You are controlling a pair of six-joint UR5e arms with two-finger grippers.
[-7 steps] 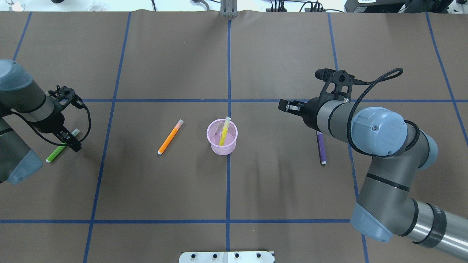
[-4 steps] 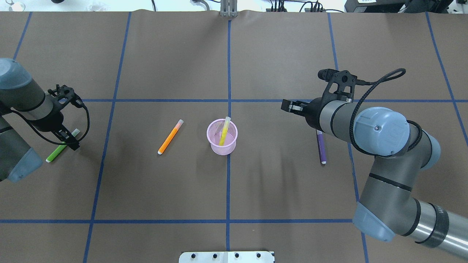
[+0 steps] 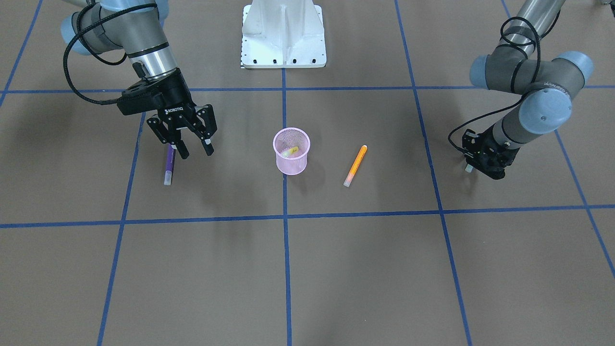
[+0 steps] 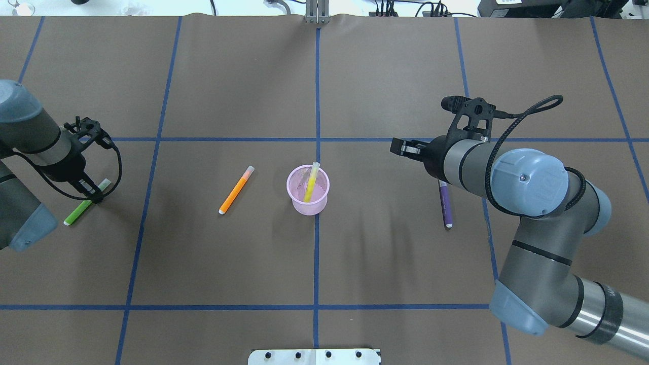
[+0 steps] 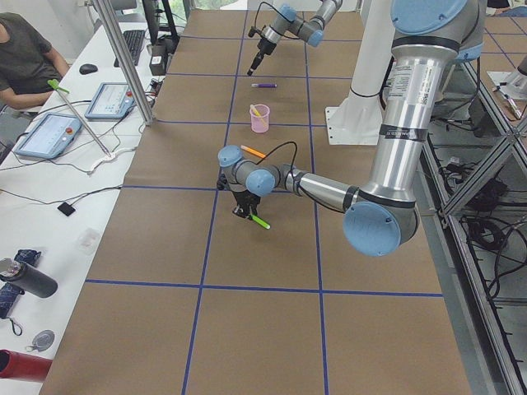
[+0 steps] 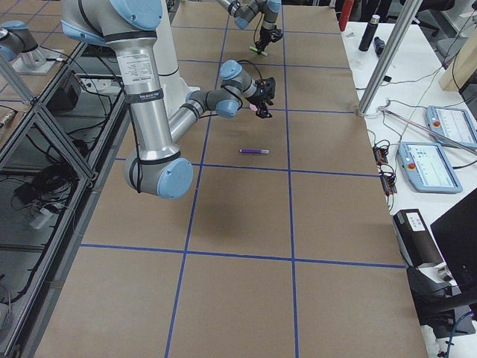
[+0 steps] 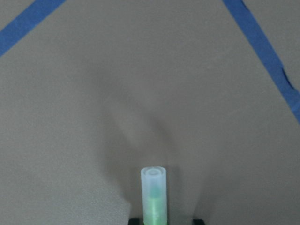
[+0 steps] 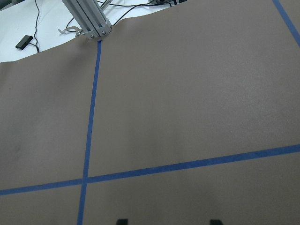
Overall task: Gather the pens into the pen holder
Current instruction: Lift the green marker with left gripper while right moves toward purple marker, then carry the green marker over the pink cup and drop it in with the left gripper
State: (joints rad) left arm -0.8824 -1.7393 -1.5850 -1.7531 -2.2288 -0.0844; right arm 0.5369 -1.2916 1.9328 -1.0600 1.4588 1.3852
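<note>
The left hand (image 4: 94, 196) sits low over the worktop (image 4: 228, 253), fingers apart around the green pen (image 4: 75, 215), ready to pinch it for the pen holder (image 4: 308, 205). The right hand (image 3: 196, 150) hangs open.

brown table (image 4: 228, 76) — blue tape grid (image 4: 317, 91) | seated person (image 5: 23, 51) | tablet-like panel (image 5: 49, 136), perhaps a pendant | dark bottle (image 5: 30, 280)

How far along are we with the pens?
Done: yellow pen stands in the holder. In hand: left hand is down over the green pen, grip unclear. Left: orange pen and purple pen lie on the table; right hand is open.
</note>
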